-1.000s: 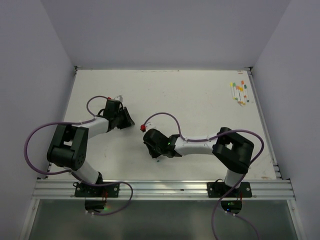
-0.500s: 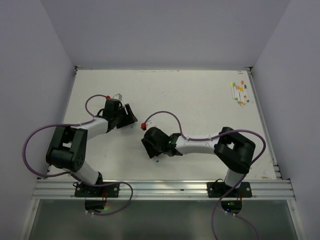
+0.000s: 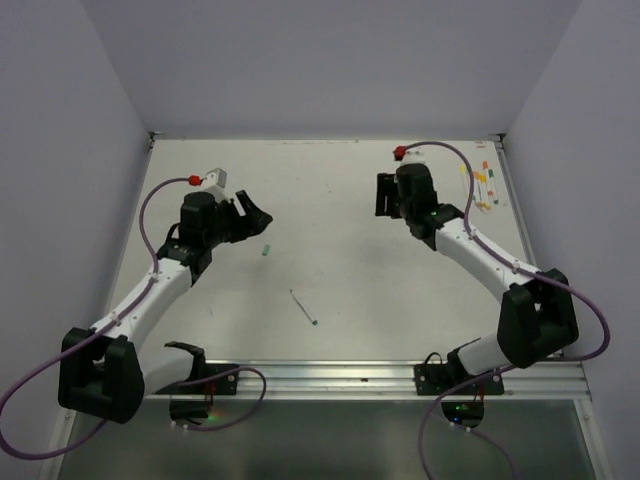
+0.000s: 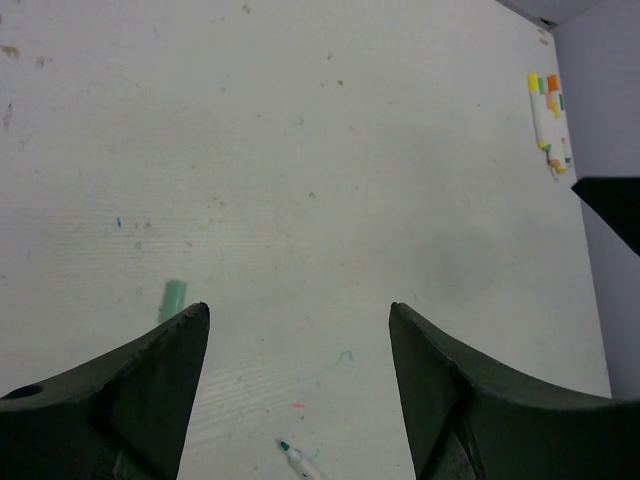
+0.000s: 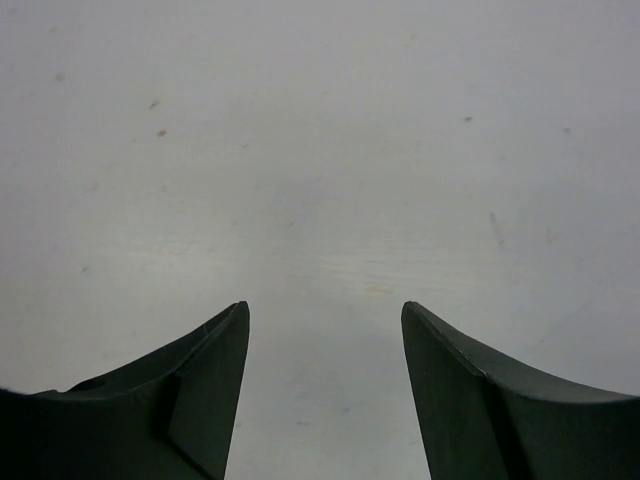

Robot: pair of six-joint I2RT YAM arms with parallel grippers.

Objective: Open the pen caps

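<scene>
Top external view: above the white table point(image 3: 340, 290), the left gripper point(image 3: 252, 212) and right gripper point(image 3: 383, 196) both stand wide apart, holding nothing. An uncapped pen point(image 3: 303, 306) lies mid-table, a loose green cap point(image 3: 267, 251) lies near the left gripper, and capped pens point(image 3: 478, 185) lie in the far right corner.

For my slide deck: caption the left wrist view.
Open left hand near a loose green cap and uncapped pen.

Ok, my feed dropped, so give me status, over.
Left gripper: jaws open, empty. Right gripper: jaws open, empty. Green cap off, lying apart from its pen mid-table; other pens far right corner. Nothing blocking.
</scene>
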